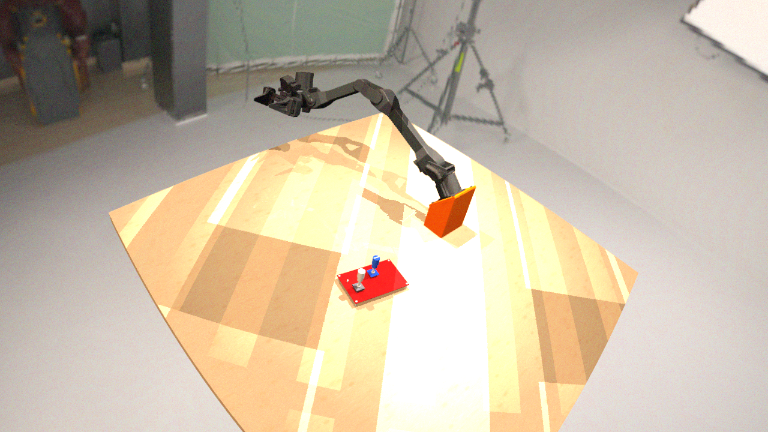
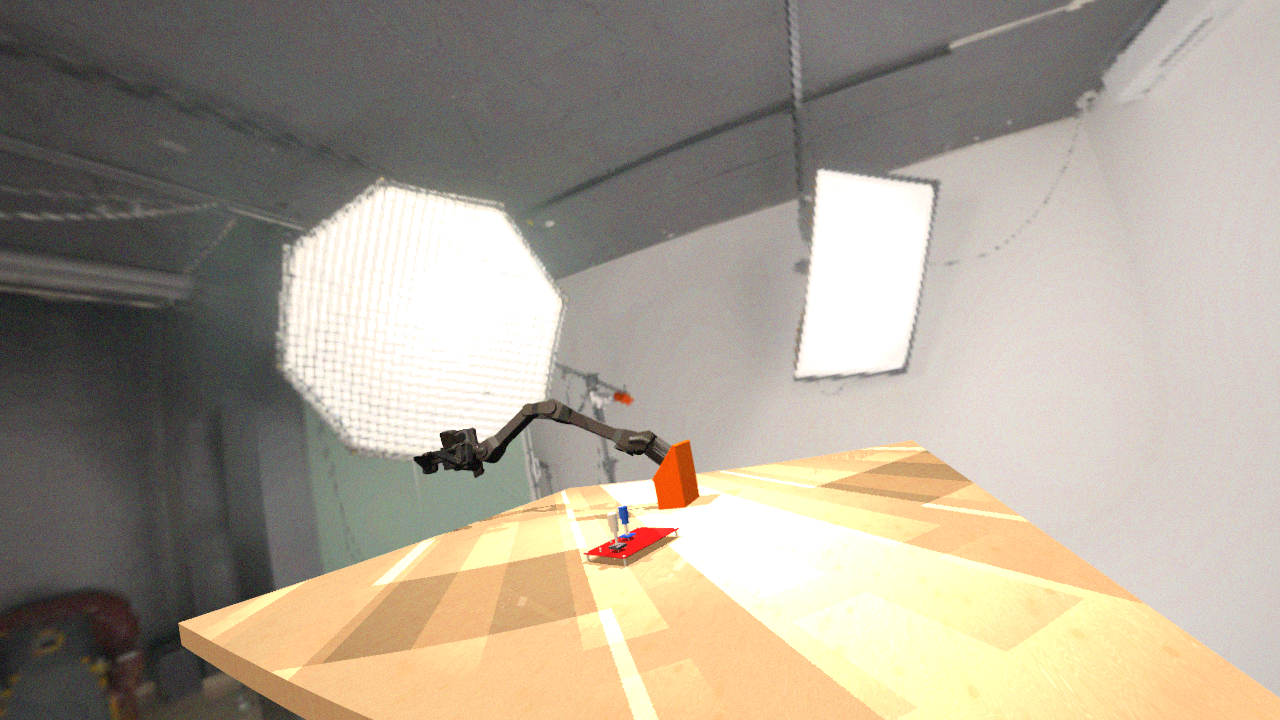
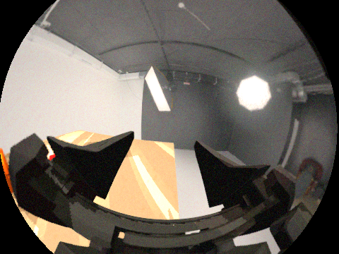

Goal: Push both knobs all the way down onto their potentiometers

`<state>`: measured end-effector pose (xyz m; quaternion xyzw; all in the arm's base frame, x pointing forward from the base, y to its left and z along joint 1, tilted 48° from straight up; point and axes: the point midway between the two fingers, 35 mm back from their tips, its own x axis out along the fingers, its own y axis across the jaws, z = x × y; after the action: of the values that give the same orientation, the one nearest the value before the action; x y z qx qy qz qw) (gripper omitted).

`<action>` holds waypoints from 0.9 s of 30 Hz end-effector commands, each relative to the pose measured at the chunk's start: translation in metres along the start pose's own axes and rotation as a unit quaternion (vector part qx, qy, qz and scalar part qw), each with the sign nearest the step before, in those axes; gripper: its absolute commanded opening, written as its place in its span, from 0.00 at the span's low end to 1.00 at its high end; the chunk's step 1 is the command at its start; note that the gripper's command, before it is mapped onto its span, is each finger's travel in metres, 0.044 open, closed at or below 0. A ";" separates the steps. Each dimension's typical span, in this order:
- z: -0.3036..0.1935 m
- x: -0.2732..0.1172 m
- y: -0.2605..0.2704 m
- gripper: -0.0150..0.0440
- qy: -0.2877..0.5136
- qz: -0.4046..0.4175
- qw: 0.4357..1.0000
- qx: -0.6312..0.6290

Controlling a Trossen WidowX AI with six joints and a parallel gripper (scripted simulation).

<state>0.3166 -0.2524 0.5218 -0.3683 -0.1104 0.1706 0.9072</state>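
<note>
Standing wide, jaws of gripper (image 1: 272, 105) (image 2: 447, 467) (image 3: 164, 142) hold nothing, raised well apart from red circuit board (image 1: 382, 280) (image 2: 646, 540); board on table (image 1: 268, 375) (image 2: 501, 626) (image 3: 141, 187), lower than jaws and nearer orange base block (image 1: 448, 215) (image 2: 675, 479); white knob (image 1: 360, 275) (image 2: 613, 523) and blue knob (image 1: 375, 261) (image 2: 623, 514) upright on board, both away from jaws

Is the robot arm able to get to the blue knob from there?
Probably yes: the hand is open, and nothing seems to block the blue knob from above. It must swing back over the table first, though.
</note>
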 end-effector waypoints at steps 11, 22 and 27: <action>-0.028 0.039 0.010 0.44 0.001 -0.029 0.995 0.099; -0.071 0.105 0.041 0.25 0.025 -0.040 0.968 0.248; -0.088 0.135 0.064 0.25 0.045 -0.035 0.950 0.308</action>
<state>0.4363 -0.2239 0.4431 -0.1141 -0.0470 0.1475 0.9813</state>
